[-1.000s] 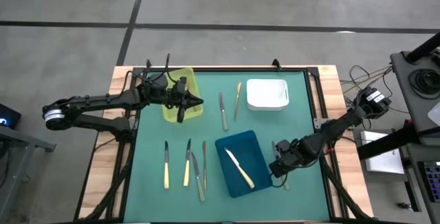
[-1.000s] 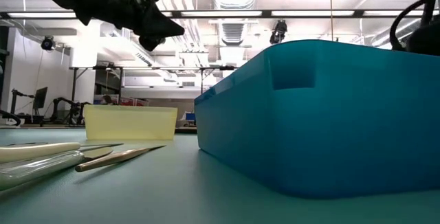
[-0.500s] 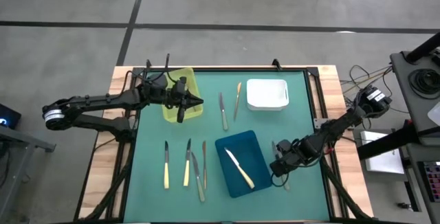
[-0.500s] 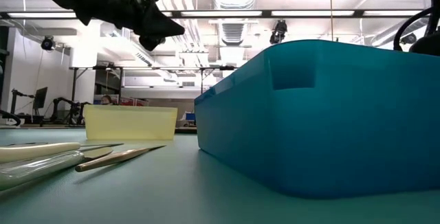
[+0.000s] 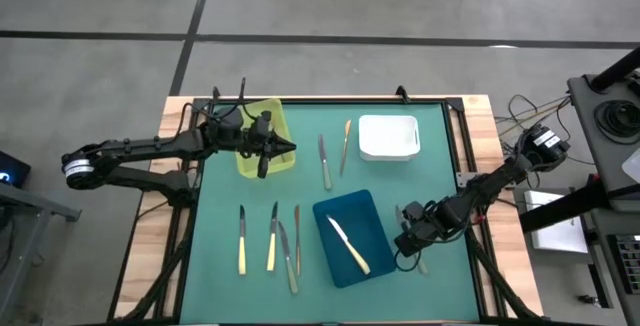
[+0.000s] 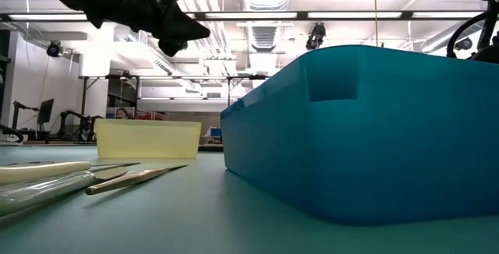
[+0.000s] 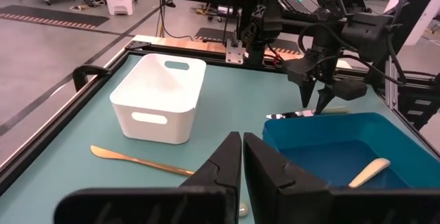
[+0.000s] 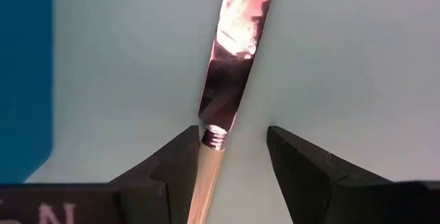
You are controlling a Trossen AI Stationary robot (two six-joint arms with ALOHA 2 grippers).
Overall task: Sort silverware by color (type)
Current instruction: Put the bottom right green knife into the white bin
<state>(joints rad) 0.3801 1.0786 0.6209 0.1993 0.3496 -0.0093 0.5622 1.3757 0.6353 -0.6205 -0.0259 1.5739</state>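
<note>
My right gripper (image 5: 406, 248) is open and low over a cream-handled knife (image 8: 230, 66) that lies flat on the green mat, right of the blue tray (image 5: 375, 261). Its fingers stand on either side of the knife. My left gripper (image 5: 292, 149) is shut and empty, held above the yellow tray (image 5: 275, 116); it also shows in the left wrist view (image 7: 242, 157). One cream-handled knife (image 5: 348, 244) lies in the blue tray. Several more utensils (image 5: 272, 238) lie at the near left. A silver one (image 5: 324, 161) and a gold one (image 5: 345, 146) lie beside the white tray (image 5: 388, 151). My right gripper points down at the knife, its fingers across it where the blade meets the handle (image 8: 214, 137). One finger (image 8: 175, 165) stands right against that spot; I cannot tell whether it touches. The other finger (image 8: 302, 162) is clear of it. The knife lies flat on the mat.
The blue tray's wall (image 6: 366, 129) stands close beside my right gripper, toward the table's left. The right edge of the mat (image 5: 462, 216) is on its other side. Bare mat lies between the two groups of utensils and along the near edge.
My right gripper has come down and shifted a little toward the table's far edge. The knife and the other utensils lie where they were.
</note>
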